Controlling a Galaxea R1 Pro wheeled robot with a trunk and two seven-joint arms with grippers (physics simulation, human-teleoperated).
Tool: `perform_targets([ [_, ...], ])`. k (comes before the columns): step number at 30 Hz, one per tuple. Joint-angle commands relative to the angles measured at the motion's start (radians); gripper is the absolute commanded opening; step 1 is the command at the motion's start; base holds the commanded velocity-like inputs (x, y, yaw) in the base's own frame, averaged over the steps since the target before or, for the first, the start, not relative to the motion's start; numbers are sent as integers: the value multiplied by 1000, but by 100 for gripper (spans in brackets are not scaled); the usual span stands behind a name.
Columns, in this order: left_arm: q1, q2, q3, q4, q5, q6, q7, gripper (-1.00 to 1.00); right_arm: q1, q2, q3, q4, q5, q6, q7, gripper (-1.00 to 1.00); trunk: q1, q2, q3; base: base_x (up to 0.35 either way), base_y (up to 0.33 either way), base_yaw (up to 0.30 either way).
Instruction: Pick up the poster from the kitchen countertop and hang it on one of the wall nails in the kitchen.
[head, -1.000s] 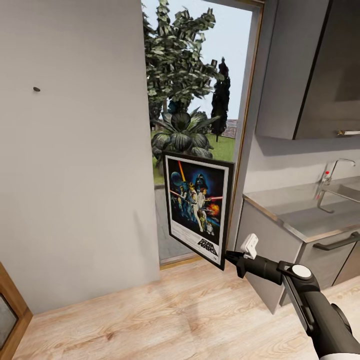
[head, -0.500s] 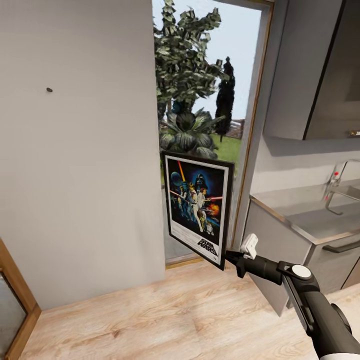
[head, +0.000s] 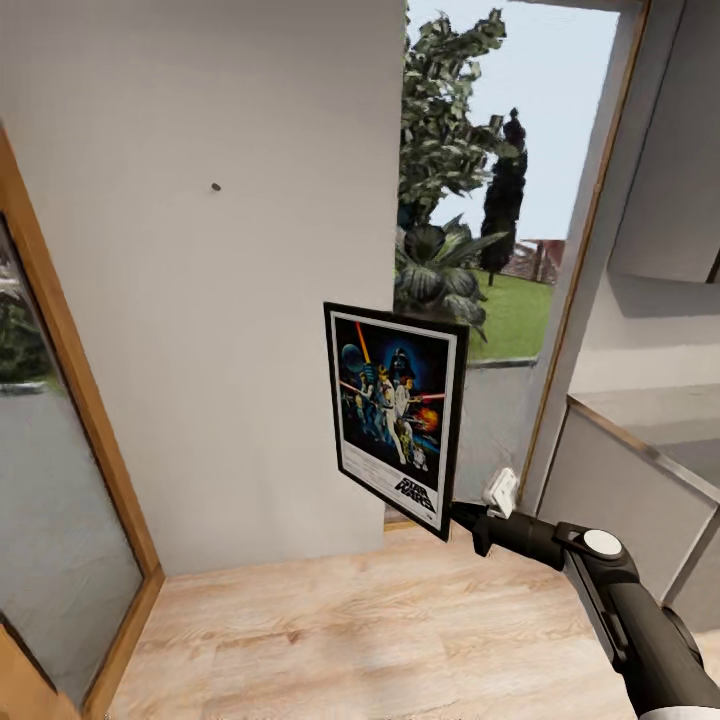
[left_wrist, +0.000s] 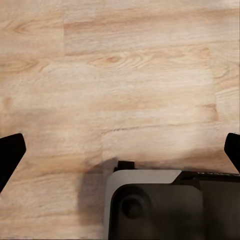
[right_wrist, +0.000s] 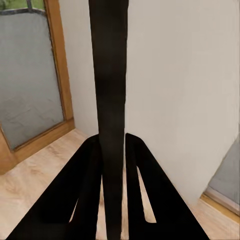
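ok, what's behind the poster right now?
Behind the poster are pale wall, the doorway's edge and garden plants. The nail sits clear, up and left. What the poster itself covers can't be seen.

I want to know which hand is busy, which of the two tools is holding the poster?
The right tool: it is clamped on the poster's lower right corner. The left tool is open over bare wooden floor.

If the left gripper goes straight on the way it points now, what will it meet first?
Probably the wooden floor: the left wrist view looks along the open left gripper at bare planks. How far away they lie is unclear.
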Motion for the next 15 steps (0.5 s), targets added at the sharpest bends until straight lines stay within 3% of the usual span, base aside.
perform_targets([
  [1, 0, 0, 1, 0, 0, -2, 0, 100, 0, 0, -2, -2, 2, 11, 7, -100, 0, -1, 0, -181, 288, 183],
  [15, 0, 0, 1, 0, 0, -2, 1, 100, 0, 0, -2, -1, 2, 11, 7, -100, 0, -1, 0, -172, 279, 46],
])
